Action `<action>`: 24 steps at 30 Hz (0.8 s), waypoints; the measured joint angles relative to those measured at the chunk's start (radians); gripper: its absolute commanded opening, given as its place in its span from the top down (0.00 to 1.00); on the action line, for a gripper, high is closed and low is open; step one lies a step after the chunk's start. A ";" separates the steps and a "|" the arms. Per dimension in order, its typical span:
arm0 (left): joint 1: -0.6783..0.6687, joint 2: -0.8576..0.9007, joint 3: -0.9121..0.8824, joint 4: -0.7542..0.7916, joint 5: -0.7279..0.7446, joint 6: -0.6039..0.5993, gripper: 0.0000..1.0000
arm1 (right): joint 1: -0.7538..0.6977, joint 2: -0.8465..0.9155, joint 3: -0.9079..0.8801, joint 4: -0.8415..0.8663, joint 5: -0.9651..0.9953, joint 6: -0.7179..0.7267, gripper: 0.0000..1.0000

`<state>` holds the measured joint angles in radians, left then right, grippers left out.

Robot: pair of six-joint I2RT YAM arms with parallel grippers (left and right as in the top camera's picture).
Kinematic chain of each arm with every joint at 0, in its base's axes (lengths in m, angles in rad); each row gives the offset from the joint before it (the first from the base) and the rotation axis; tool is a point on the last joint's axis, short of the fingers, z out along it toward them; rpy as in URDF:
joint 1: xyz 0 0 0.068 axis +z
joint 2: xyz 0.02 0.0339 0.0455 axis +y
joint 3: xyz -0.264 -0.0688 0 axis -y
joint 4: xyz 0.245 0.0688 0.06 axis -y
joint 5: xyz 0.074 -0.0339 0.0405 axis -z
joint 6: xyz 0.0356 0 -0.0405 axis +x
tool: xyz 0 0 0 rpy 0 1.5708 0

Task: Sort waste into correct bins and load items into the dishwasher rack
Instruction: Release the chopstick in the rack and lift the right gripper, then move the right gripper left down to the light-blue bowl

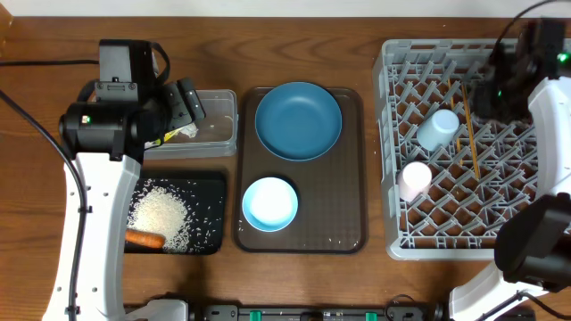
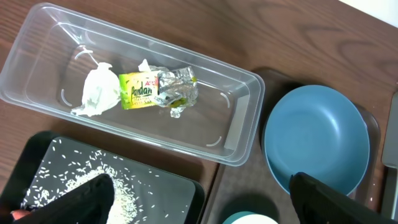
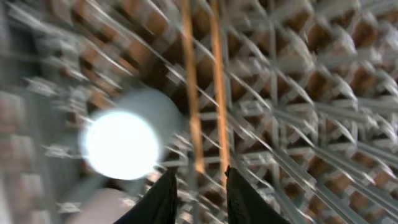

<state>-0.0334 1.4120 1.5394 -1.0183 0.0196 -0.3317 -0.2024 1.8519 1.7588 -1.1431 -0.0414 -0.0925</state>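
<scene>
- Jaws of the left gripper [image 2: 205, 202] stand wide apart with nothing between them, hanging over the clear tub [image 2: 244, 106]. Inside it, the crumpled tissue [image 2: 96, 92] and the yellow-green wrapper [image 2: 140, 91] lie side by side. At six o'clock from the tub, the black tray [image 1: 217, 183] carries the rice [image 1: 161, 214] and the carrot [image 1: 144, 238].
- So what's waiting to be loaded?
- Two pieces on the brown serving tray [image 1: 354, 169]: the blue plate [image 1: 298, 120], and the bowl [image 1: 269, 203] at six o'clock from it. I'd judge both stiff, smooth and likely slippery. The plate lies flat, so pinch its raised rim at nine o'clock, nearest the left gripper. For the bowl, one finger inside the wall and one outside.
- Looks?
- Plate: large, round, deep matte blue, with a shallow well. Bowl: smaller, upright, pale blue rim, white inside, looks empty.
- And over at three o'clock?
- The grey dishwasher rack [image 1: 393, 134] holds the light-blue cup [image 1: 439, 129], the pink cup [image 1: 415, 180] and the chopsticks [image 1: 470, 143] lying along the grid. The right gripper [image 3: 200, 196] hovers above them, jaws narrowly apart, gripping nothing, though that view is blurred.
</scene>
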 measured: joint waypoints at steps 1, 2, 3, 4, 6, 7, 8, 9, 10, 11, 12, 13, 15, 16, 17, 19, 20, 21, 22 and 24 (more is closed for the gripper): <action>0.000 0.000 0.000 0.000 0.000 0.000 0.04 | 0.007 0.000 0.018 0.000 -0.029 0.008 0.72; 0.000 0.000 0.000 0.000 0.000 -0.001 0.04 | 0.017 0.000 0.034 -0.001 -0.066 0.014 0.71; 0.001 0.000 0.000 0.000 0.000 -0.001 0.05 | 0.033 0.000 0.046 0.000 -0.111 0.020 0.71; 0.003 0.000 0.000 0.000 0.000 -0.001 0.04 | 0.056 0.000 0.053 0.001 -0.156 0.026 0.70; 0.011 0.000 0.000 -0.003 0.001 -0.001 0.04 | 0.096 0.000 0.055 0.002 -0.214 0.032 0.68; 0.021 0.000 0.000 -0.005 0.001 -0.001 0.05 | 0.127 0.000 0.055 0.001 -0.244 0.035 0.67; 0.032 0.000 0.000 -0.007 0.001 -0.001 0.04 | 0.156 0.000 0.055 0.002 -0.267 0.038 0.64; 0.047 0.000 0.000 -0.010 0.002 -0.001 0.04 | 0.187 0.000 0.055 0.002 -0.285 0.040 0.61; 0.064 0.000 0.000 -0.011 0.003 -0.001 0.04 | 0.222 0.000 0.055 0.003 -0.301 0.041 0.59; 0.078 0.000 0.000 -0.011 0.003 -0.001 0.04 | 0.254 0.000 0.055 0.003 -0.312 0.041 0.57; 0.101 -0.001 0.000 -0.011 0.003 -0.001 0.04 | 0.298 0.000 0.055 0.005 -0.325 0.037 0.54; 0.121 -0.002 0.000 -0.011 0.002 -0.001 0.04 | 0.324 0.000 0.055 0.006 -0.331 0.038 0.53; 0.159 -0.007 0.000 -0.011 0.003 -0.001 0.04 | 0.389 0.000 0.055 0.010 -0.337 0.035 0.51; 0.180 -0.012 0.000 -0.012 0.003 -0.001 0.04 | 0.430 0.000 0.054 0.011 -0.336 0.033 0.50; 0.197 -0.016 0.000 -0.015 0.003 -0.001 0.04 | 0.458 0.000 0.054 0.011 -0.336 0.034 0.50; 0.235 -0.027 0.000 -0.030 0.002 -0.001 0.04 | 0.528 0.000 0.052 0.018 -0.331 0.033 0.49; 0.249 -0.031 0.000 -0.038 0.002 -0.001 0.04 | 0.567 0.000 0.049 0.022 -0.328 0.030 0.48; 0.263 -0.034 0.000 -0.048 0.002 -0.001 0.04 | 0.599 0.000 0.044 0.027 -0.327 0.027 0.47; 0.272 -0.037 0.000 -0.058 0.001 -0.001 0.03 | 0.631 0.000 0.037 0.032 -0.327 0.019 0.46; 0.281 -0.038 0.000 -0.072 0.000 -0.001 0.02 | 0.698 0.000 0.016 0.040 -0.326 -0.009 0.44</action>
<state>0.2474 1.3743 1.5394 -1.0908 0.0193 -0.3325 0.4957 1.8519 1.7744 -1.1030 -0.3676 -0.1013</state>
